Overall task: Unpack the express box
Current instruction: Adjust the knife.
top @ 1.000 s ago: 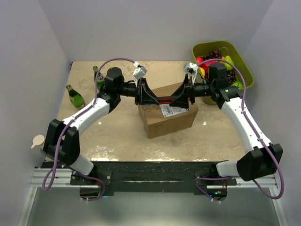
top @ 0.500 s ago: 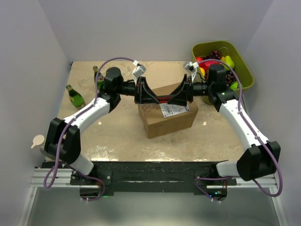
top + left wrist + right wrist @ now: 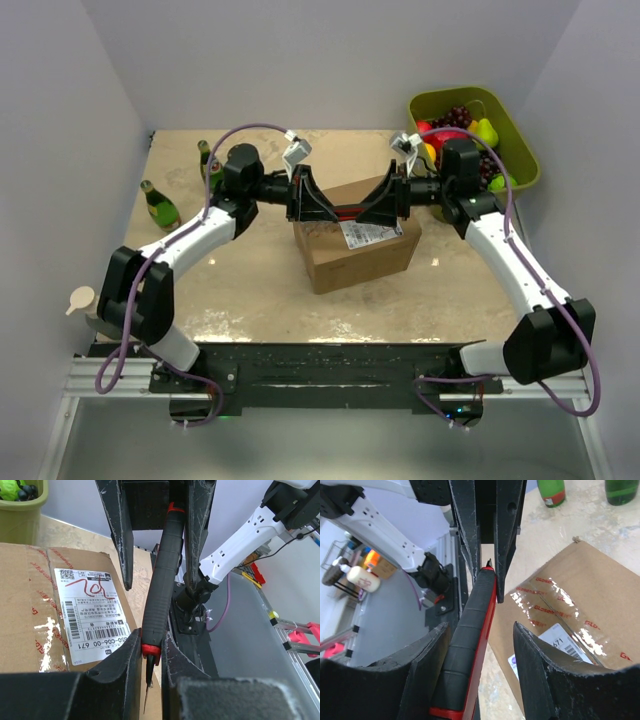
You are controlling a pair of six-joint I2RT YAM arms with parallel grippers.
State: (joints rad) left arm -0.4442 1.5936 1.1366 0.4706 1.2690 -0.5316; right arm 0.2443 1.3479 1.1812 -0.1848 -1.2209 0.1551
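The express box (image 3: 355, 255), brown cardboard with a white label (image 3: 368, 234) and taped seams, sits mid-table. Both grippers face each other just above its far edge. A black-and-red utility knife (image 3: 349, 212) spans the gap between them. My left gripper (image 3: 151, 645) is shut on the knife (image 3: 162, 590) at its blade end, with the thin blade poking out behind the fingers. My right gripper (image 3: 481, 630) is open around the knife handle (image 3: 470, 645). The handle lies against one finger, with a clear gap to the other. The box top (image 3: 570, 600) lies below.
An olive-green tub (image 3: 520, 150) of fruit stands at the back right, close to the right arm's wrist. Two green bottles (image 3: 160, 206) (image 3: 210, 165) stand at the back left beside the left arm. White walls close in on three sides.
The right gripper has edged left over the knife handle and its jaws have narrowed a little. The left gripper and the box have stayed put.
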